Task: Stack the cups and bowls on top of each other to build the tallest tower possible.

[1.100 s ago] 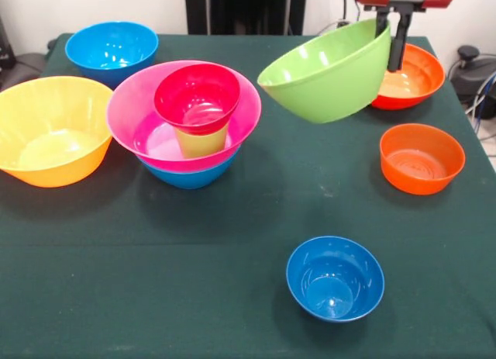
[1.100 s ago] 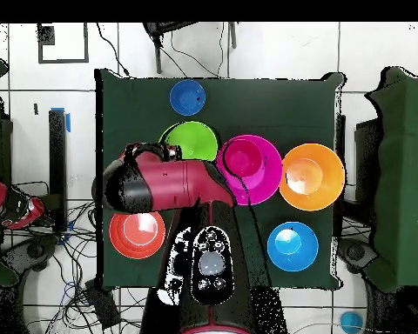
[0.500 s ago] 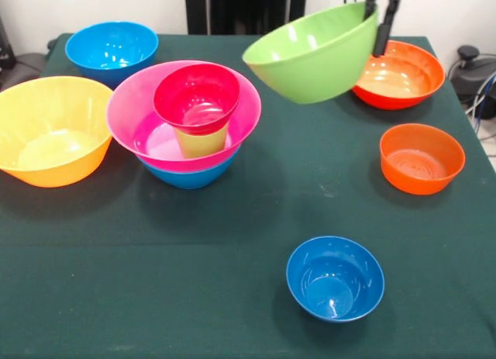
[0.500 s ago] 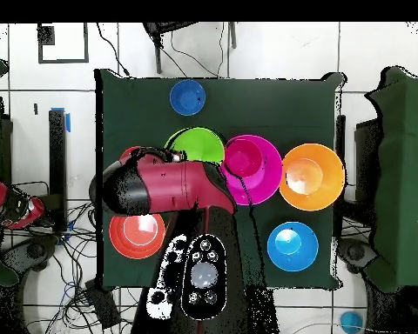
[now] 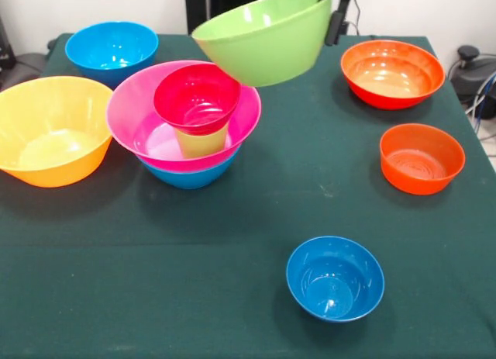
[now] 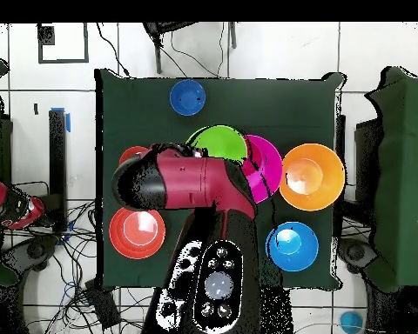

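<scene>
- One tabletop (image 5: 232,297), covered in dark green cloth, carries everything we log here.
- We see the red and black arm (image 6: 182,183) crossing the overhead view, hiding part of the pile beneath it.
- Largest bowls: a yellow-orange bowl (image 5: 50,130) at the left edge in the front view, and the pink bowl (image 5: 143,122) just beside it.
- We note the green bowl (image 5: 263,37) lifted clear of the cloth and tilted, its lower rim hanging just above and beside the crimson bowl (image 5: 198,95).
- The tool (image 5: 335,14) shows only as dark fingers at the top edge, clamped on the green bowl's raised rim.
- The tower (image 5: 186,134) stands left of centre: a blue bowl (image 5: 190,175) at the bottom, the pink bowl nested in it, the lime cup (image 5: 201,142) upright inside that, the crimson bowl seated on the cup.
- A red-orange bowl (image 5: 393,72) sits at the far right, with a smaller orange bowl (image 5: 421,157) nearer the camera, apart from it.
- A light blue bowl (image 5: 111,49) rests at the far left corner.
- Smallest: a dark blue bowl (image 5: 335,277) alone near the front edge.
</scene>
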Motion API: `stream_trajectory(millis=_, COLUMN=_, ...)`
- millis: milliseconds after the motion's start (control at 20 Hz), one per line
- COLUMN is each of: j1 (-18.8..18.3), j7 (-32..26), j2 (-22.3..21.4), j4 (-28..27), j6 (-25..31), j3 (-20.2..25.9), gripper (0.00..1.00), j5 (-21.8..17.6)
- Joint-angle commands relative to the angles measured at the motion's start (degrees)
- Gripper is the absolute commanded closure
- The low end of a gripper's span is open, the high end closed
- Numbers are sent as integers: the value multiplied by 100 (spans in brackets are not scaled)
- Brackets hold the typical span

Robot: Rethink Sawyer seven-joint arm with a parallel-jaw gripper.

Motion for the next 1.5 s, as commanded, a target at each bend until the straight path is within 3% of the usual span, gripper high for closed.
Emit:
stream_trajectory(millis=50, j1=91, j7=334, j2=135, j4=-287, j6=547, j3=-12, gripper=100, j5=-314)
stream_trajectory(millis=550, j1=25, j7=285, j2=289, j4=-279, j6=508, j3=-128, gripper=100, j5=-273)
stream_trajectory(millis=1500, j1=-564, j7=55, j2=518, j4=276, j6=258, j3=348, gripper=100, j5=-138)
